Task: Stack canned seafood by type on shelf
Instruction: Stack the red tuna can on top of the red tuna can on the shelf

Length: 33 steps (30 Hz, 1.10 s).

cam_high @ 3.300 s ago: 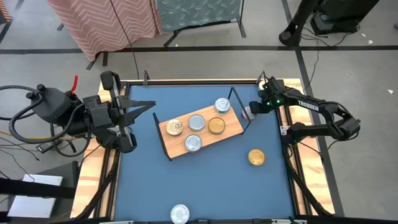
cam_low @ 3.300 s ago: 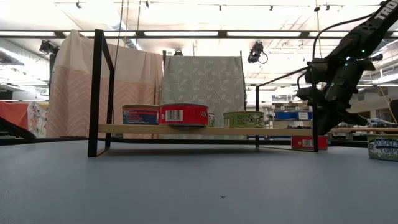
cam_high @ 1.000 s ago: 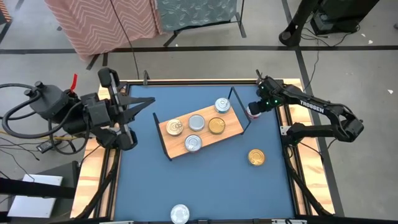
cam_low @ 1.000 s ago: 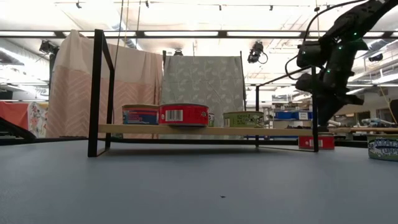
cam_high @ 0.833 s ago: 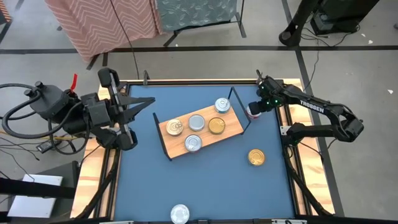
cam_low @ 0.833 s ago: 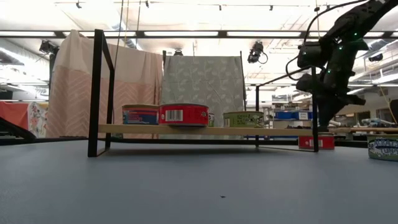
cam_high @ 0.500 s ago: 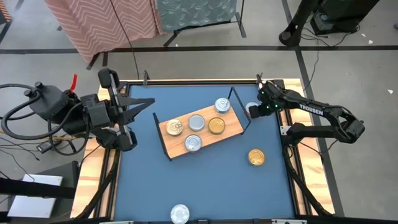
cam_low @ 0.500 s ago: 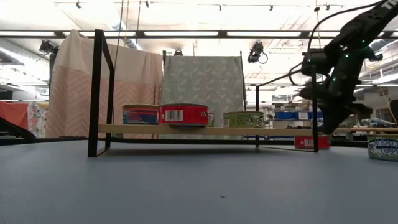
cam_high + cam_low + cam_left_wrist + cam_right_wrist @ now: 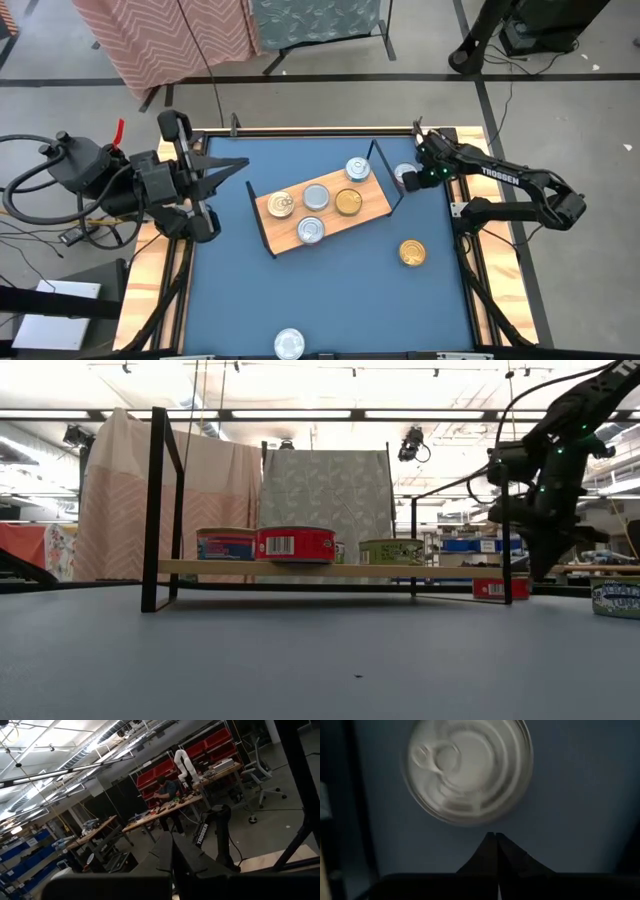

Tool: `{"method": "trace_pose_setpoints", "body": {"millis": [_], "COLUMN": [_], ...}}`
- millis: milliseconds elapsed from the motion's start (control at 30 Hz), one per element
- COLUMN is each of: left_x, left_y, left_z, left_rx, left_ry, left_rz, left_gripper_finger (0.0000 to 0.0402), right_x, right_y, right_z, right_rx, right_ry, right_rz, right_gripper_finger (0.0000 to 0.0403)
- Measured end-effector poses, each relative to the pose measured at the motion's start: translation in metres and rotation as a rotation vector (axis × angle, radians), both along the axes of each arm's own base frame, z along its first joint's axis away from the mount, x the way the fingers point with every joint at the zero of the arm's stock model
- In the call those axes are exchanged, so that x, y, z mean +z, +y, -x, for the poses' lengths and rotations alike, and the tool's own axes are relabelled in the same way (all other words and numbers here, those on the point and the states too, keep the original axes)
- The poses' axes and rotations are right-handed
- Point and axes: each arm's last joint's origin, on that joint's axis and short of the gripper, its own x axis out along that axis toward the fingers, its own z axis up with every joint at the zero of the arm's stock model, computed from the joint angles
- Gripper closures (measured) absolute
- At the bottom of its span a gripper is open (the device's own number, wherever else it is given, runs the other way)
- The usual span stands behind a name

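The light-wood shelf [image 9: 285,232] with black wire ends stands mid-table, slanted. Several canned seafood tins rest flat on it, silver lids [image 9: 358,168] and gold lids [image 9: 349,202]; the low view shows blue [image 9: 226,545], red [image 9: 296,544] and green [image 9: 392,551] side labels. A silver-lidded, red-sided tin [image 9: 467,770] sits on the table just off the shelf's right end. My right gripper [image 9: 495,839] points down, shut, beside this tin with a strip of bare table between them. My left gripper [image 9: 246,165] is shut and held high over the table's left side.
A loose gold-lidded tin [image 9: 412,252] lies on the blue table toward the right, and a silver one [image 9: 289,343] at the near edge. The shelf's black end frame [image 9: 507,550] stands close to my right gripper. Wooden rims [image 9: 160,260] border the table.
My right gripper has shifted slightly toward the table's right edge, off the silver-lidded tin, staying shut.
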Motion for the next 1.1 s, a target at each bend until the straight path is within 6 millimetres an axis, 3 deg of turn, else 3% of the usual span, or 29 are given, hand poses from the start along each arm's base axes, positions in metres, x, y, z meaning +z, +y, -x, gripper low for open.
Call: {"method": "trace_pose_setpoints", "body": {"millis": [733,1000,1100], "left_x": [0.000,0.000,0.000], "left_y": [0.000,0.000,0.000], "left_z": [0.000,0.000,0.000], "left_rx": [0.000,0.001,0.002], "left_ry": [-0.001,-0.001,-0.001], "left_rz": [0.001,0.000,0.001], "left_gripper_finger": [0.0396,0.0396,0.0396], "right_x": [0.002,-0.030,-0.032], "right_y": [-0.007,0.010,0.010], "right_z": [-0.007,0.004,0.004], "right_rx": [-0.056,-0.080,-0.084], "right_ry": [-0.134,-0.038,-0.043], "right_rz": [0.049,-0.059,-0.047], "right_gripper_finger": [0.0403,0.0403,0.0403]}}
